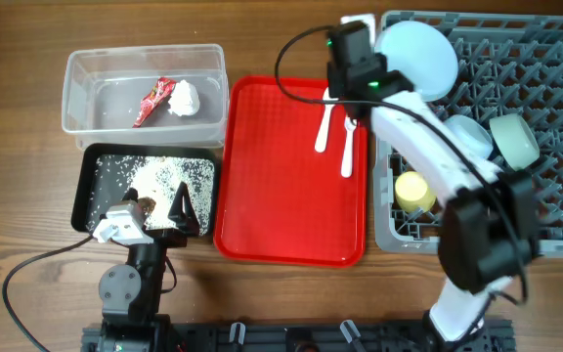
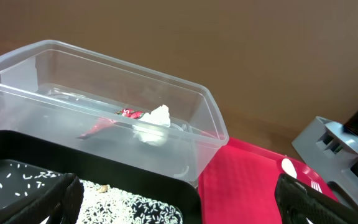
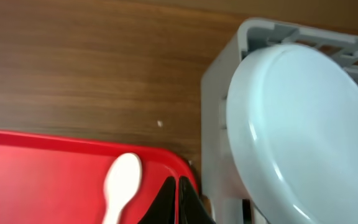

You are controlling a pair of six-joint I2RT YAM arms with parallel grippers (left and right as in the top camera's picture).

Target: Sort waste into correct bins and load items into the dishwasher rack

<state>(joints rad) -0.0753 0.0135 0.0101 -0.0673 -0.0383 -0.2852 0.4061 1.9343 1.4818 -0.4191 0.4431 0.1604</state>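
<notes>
The clear tub (image 1: 91, 108) holds the red sachet (image 1: 152, 101) and the tissue ball (image 1: 184, 98); both also show in the left wrist view, sachet (image 2: 129, 114) and tissue (image 2: 154, 121). The black tray (image 1: 91, 171) holds rice crumbs (image 1: 164, 174). My left gripper (image 1: 156, 210) is open and empty over that tray's front edge (image 2: 185, 208). A white spoon (image 1: 324, 127) and fork (image 1: 347, 149) lie on the red serving tray. My right gripper (image 3: 178, 199) is shut and empty above its far right corner, right of the spoon (image 3: 122, 180). The grey rack (image 1: 555, 59) holds the plate (image 1: 416, 57), light-blue bowl (image 1: 467, 137), mint bowl (image 1: 514, 139) and yellow cup (image 1: 413, 191).
The flat red serving tray (image 1: 272, 186) lies between the bins and the rack. The right arm (image 1: 438, 156) reaches across the rack's left part. The plate lies tilted close to the right of the right gripper (image 3: 303, 130).
</notes>
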